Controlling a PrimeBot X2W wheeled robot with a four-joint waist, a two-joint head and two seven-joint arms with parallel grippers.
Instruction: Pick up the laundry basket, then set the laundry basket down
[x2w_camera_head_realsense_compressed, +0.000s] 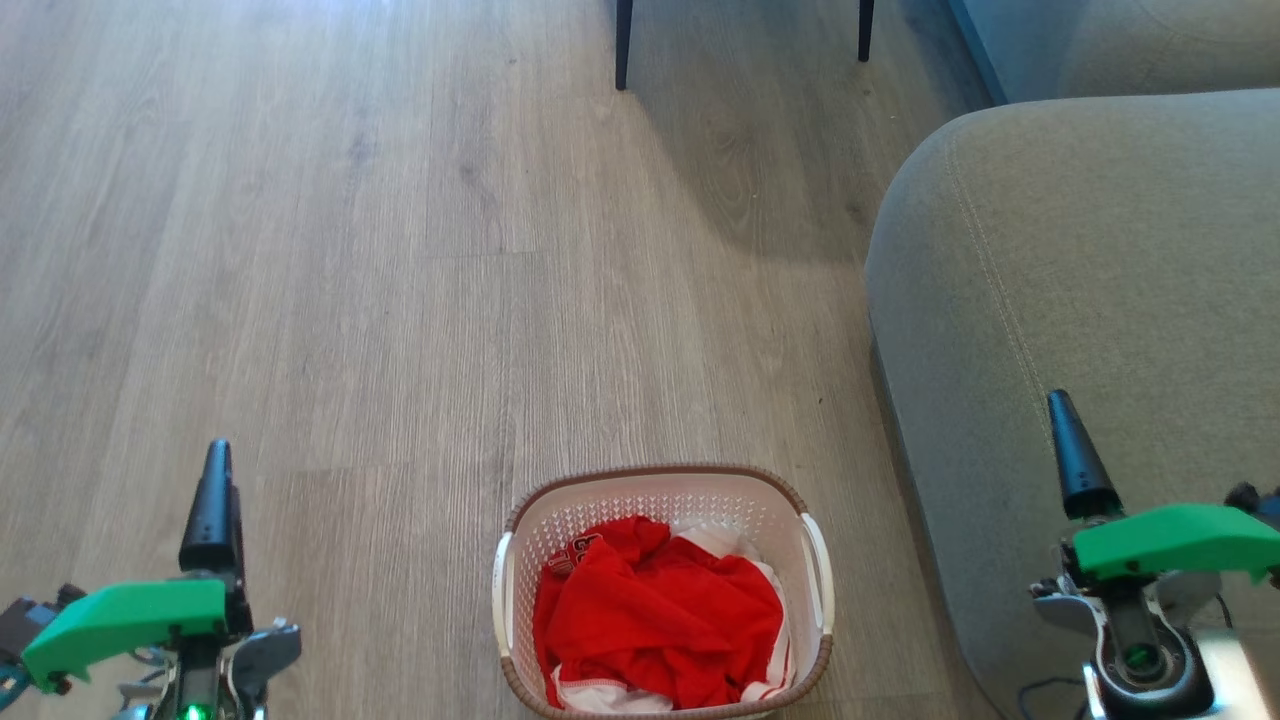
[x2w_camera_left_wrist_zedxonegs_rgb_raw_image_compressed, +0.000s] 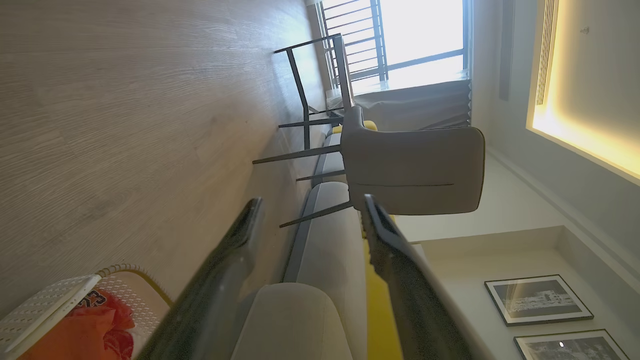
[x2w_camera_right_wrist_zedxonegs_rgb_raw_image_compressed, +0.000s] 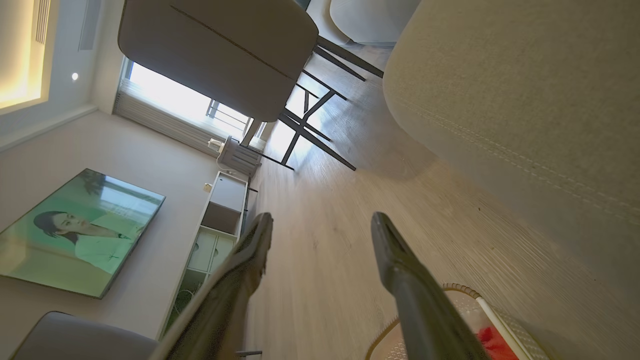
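1. Head view: the laundry basket (x2w_camera_head_realsense_compressed: 655, 469) stands on the wooden floor (x2w_camera_head_realsense_compressed: 350, 300), low and central, near the grey sofa (x2w_camera_head_realsense_compressed: 1080, 300), with red clothes (x2w_camera_head_realsense_compressed: 650, 620) heaped inside. The left tool (x2w_camera_head_realsense_compressed: 214, 470) and right tool (x2w_camera_head_realsense_compressed: 1068, 430) hang well apart from it, one on each side. Thin perforated plastic with a small cloth load is probably light and slightly flexible. The white side handles (x2w_camera_head_realsense_compressed: 503, 590) look like the firmest holds, one per tool.
2. Left wrist view: the fingers (x2w_camera_left_wrist_zedxonegs_rgb_raw_image_compressed: 225, 265) stand apart and hold nothing. A corner of the basket sits at lower left.
3. Right wrist view: the fingers (x2w_camera_right_wrist_zedxonegs_rgb_raw_image_compressed: 400, 270) are likewise apart and empty. The basket's rim is at lower right, beside the sofa.
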